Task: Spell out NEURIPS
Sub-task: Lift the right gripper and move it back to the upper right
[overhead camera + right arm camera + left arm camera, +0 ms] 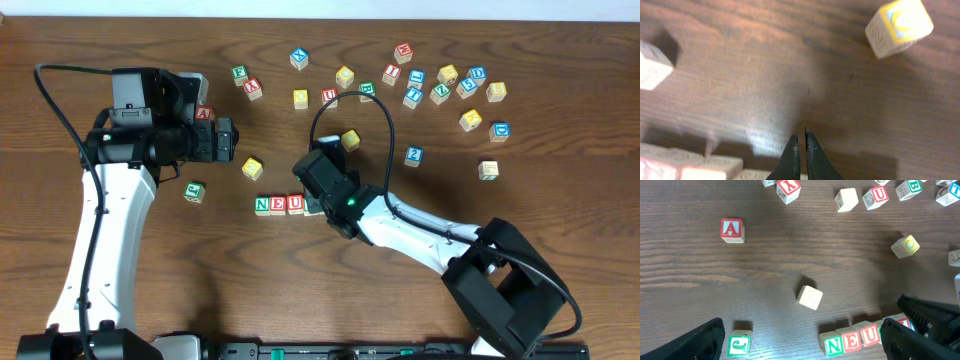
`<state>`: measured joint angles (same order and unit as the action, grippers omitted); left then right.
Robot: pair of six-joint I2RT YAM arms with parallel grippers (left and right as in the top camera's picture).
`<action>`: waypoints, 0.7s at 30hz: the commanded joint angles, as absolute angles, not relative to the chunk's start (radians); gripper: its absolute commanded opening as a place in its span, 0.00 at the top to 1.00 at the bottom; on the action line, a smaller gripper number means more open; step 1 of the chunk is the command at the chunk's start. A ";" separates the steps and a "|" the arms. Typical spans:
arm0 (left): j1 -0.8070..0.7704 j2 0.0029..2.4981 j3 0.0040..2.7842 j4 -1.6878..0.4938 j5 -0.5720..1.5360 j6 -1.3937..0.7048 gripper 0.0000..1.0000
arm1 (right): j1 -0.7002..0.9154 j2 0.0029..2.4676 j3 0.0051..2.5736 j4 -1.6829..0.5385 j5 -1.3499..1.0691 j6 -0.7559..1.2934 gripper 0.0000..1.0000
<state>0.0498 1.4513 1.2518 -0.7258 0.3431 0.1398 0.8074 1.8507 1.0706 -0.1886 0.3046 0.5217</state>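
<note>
With 12 o'clock at the far edge of the overhead view, three cubes stand side by side just to the 6 o'clock side of the worktop's (pixel 330 290) middle. They are the green N cube (pixel 262 205), the red E cube (pixel 279 205) and the red U cube (pixel 295 204), touching in a straight row that reads from 9 to 3 o'clock.

The right end effector (pixel 801 137) sits low at the 3 o'clock end of this row. Its two fingers are pressed together with nothing between them. A half-hidden cube (pixel 904 323) with a green mark lies just beside the U, behind the dark fingers, and its letter cannot be read.

The left end effector (pixel 232 140) hovers toward 10 o'clock from the row, its fingers spread wide and holding nothing. A red A cube (pixel 203 113) lies just at its 11 o'clock side, and a green-lettered cube (pixel 194 190) sits at its 7 o'clock. One yellow cube (pixel 252 168) rests between the left end effector and the row. Another yellow cube (pixel 350 140) is tilted at the right end effector's 1 o'clock.

A scatter of lettered cubes (pixel 416 76) spreads from 12 to 2 o'clock, well apart from the row. Most of their letters are too small to read.
</note>
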 commanded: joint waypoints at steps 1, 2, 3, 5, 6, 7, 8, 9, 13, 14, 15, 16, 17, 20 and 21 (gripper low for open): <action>0.052 1.452 1.274 -0.726 0.358 0.160 0.02 | 0.774 1.863 1.095 -0.187 0.375 0.499 0.98; 0.052 1.452 1.274 -0.725 0.358 0.160 0.02 | 0.762 1.862 1.105 -0.200 0.389 0.500 0.98; 0.052 1.452 1.274 -0.725 0.358 0.160 0.02 | 0.749 1.858 1.117 -0.223 0.396 0.499 0.98; 0.052 1.452 1.274 -0.725 0.358 0.160 0.02 | 0.722 1.852 1.152 -0.284 0.398 0.500 0.98; 0.052 1.452 1.274 -0.726 0.358 0.160 0.02 | 0.706 1.848 1.180 -0.334 0.398 0.500 0.98; 0.052 1.452 1.274 -0.726 0.358 0.160 0.02 | 0.697 1.844 1.199 -0.368 0.398 0.500 0.99; 0.052 1.452 1.274 -0.726 0.358 0.160 0.02 | 0.683 1.839 1.230 -0.420 0.398 0.500 0.99; 0.052 1.452 1.274 -0.725 0.358 0.160 0.02 | 0.671 1.834 1.264 -0.476 0.402 0.500 0.99; 0.052 1.452 1.274 -0.726 0.358 0.160 0.02 | 0.641 1.808 1.377 -0.653 0.437 0.500 0.99; 0.052 1.452 1.274 -0.725 0.358 0.160 0.02 | 0.637 1.798 1.405 -0.693 0.453 0.500 0.98; 0.052 1.452 1.274 -0.726 0.358 0.160 0.02 | 0.635 1.790 1.430 -0.730 0.465 0.500 0.97; 0.052 1.452 1.274 -0.725 0.358 0.160 0.02 | 0.633 1.783 1.449 -0.761 0.472 0.500 0.96; 0.052 1.452 1.274 -0.725 0.358 0.160 0.02 | 0.631 1.775 1.471 -0.797 0.474 0.500 0.93; 0.052 1.452 1.274 -0.725 0.358 0.160 0.02 | 0.627 1.761 1.530 -0.916 0.472 0.509 0.83; 0.052 1.452 1.274 -0.725 0.358 0.160 0.02 | 0.627 1.759 1.544 -0.949 0.473 0.519 0.83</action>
